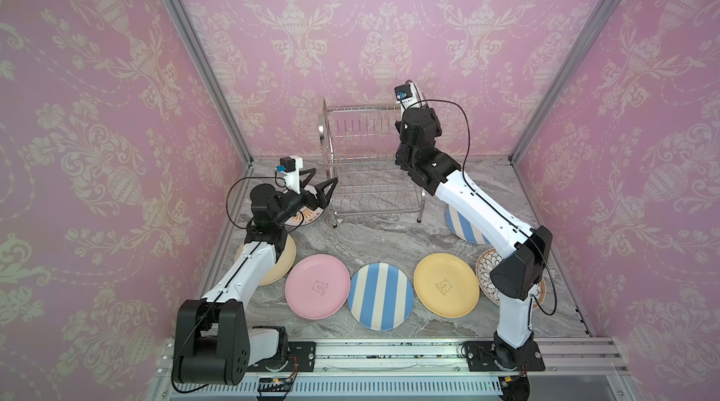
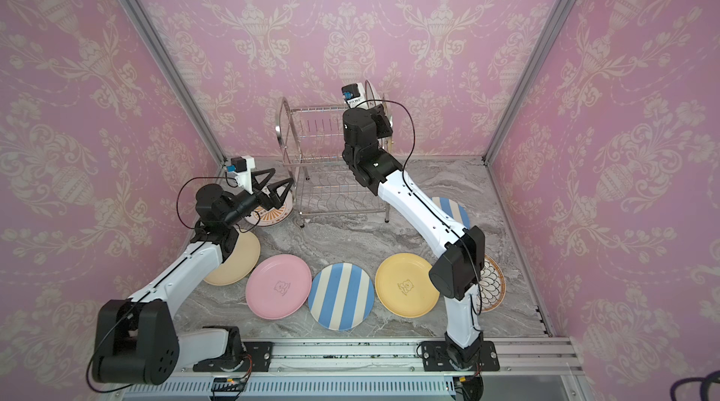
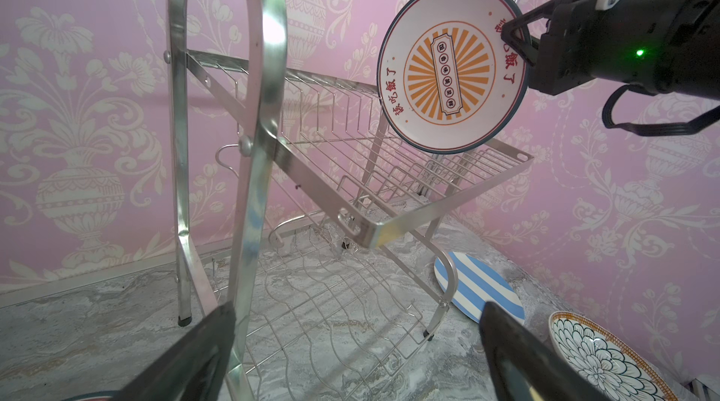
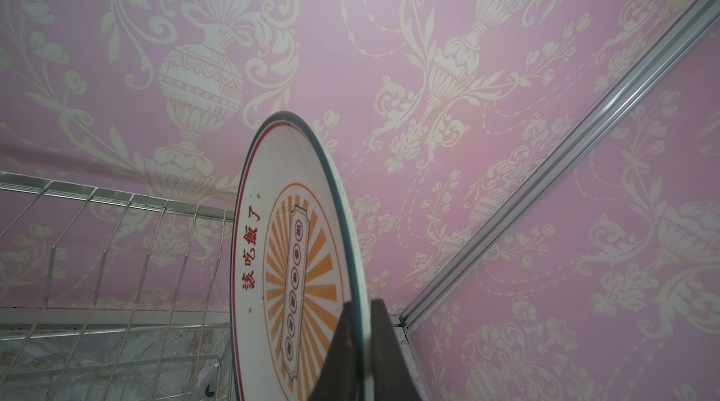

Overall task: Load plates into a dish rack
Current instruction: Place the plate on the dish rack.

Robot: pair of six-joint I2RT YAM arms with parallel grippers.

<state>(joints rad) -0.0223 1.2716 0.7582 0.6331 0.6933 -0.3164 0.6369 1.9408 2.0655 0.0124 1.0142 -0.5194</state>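
The chrome dish rack point(image 1: 370, 161) point(image 2: 335, 161) stands at the back of the marble table. My right gripper point(image 4: 360, 317) point(image 3: 514, 40) is shut on the rim of a white plate with an orange sunburst point(image 3: 448, 67) point(image 4: 296, 262), holding it upright over the right end of the upper slotted shelf. My left gripper point(image 1: 323, 177) point(image 3: 358, 309) is open, hovering left of the rack above a second sunburst plate point(image 1: 307, 218) lying flat. Flat along the front lie cream point(image 1: 282, 258), pink point(image 1: 317, 286), blue-striped point(image 1: 380, 295), yellow point(image 1: 446, 284) and black-petal point(image 1: 487, 266) plates.
Another blue-striped plate point(image 1: 463, 225) lies right of the rack, partly under my right arm. Pink patterned walls with aluminium corner posts point(image 1: 202, 56) close in three sides. A metal rail point(image 1: 389, 352) carrying both arm bases runs along the front edge.
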